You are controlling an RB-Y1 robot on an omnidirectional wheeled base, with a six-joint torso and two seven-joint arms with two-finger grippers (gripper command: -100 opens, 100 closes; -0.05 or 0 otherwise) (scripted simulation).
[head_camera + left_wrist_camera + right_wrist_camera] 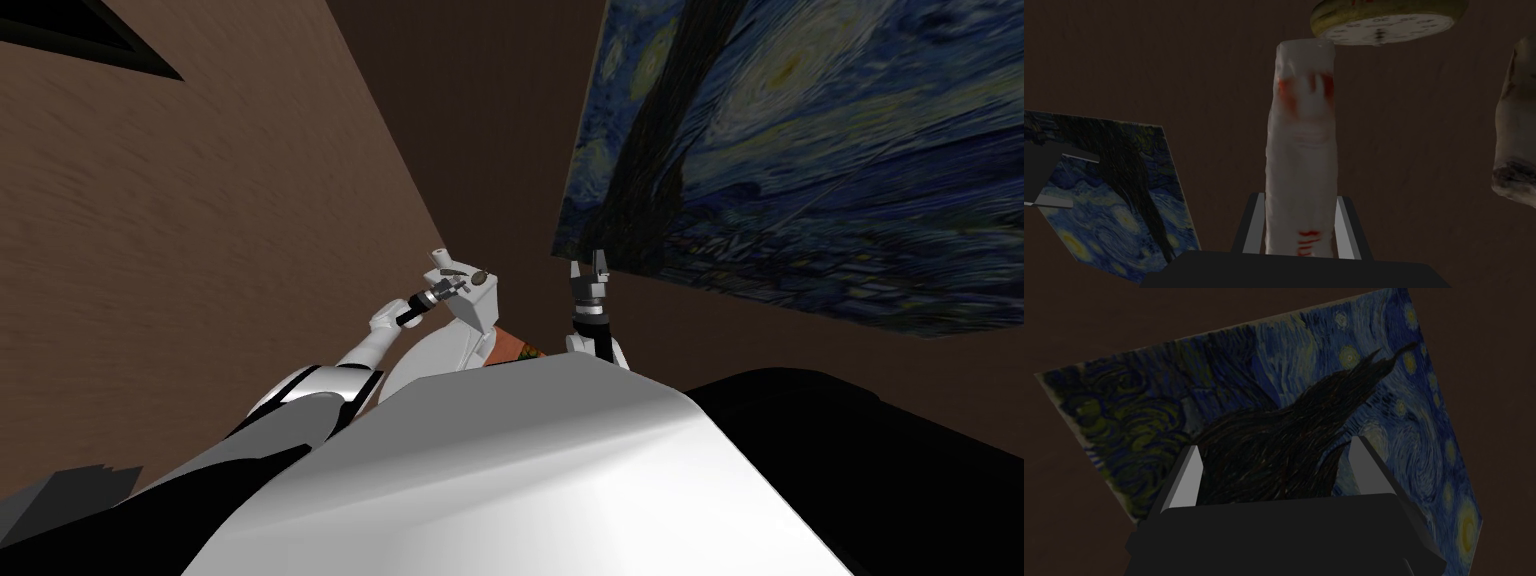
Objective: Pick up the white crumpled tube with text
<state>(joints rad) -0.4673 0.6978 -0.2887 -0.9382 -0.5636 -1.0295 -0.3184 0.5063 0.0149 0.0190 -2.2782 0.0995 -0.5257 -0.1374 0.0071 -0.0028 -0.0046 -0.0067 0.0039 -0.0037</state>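
— Where is the white crumpled tube [1301, 140]?

— In the left gripper [1300, 197]. It stands lengthwise between the two fingers [1254, 225] and runs well past their tips. There is smeared red print near its far end and more red lettering down by the gripper's body.

— How is the grip?

— The blades are drawn in and press the tube's two sides, with no gap showing on either side.

— Anything near it?

— A round dial with a yellowish rim [1384, 20] sits just past the tube's far end; I cannot tell whether they touch. A second pale, crumpled object [1516, 130] hangs off to one side, apart from the tube. A brown wall lies behind them all.

— And from the head?

— The left gripper [452, 288] is at the top of a white boxy fixture [478, 315] that carries a few small things.

— The other arm?

— The right gripper [590, 265] is raised beside the fixture, apart from it. Its fingers [1186, 480] stand wide apart around nothing.
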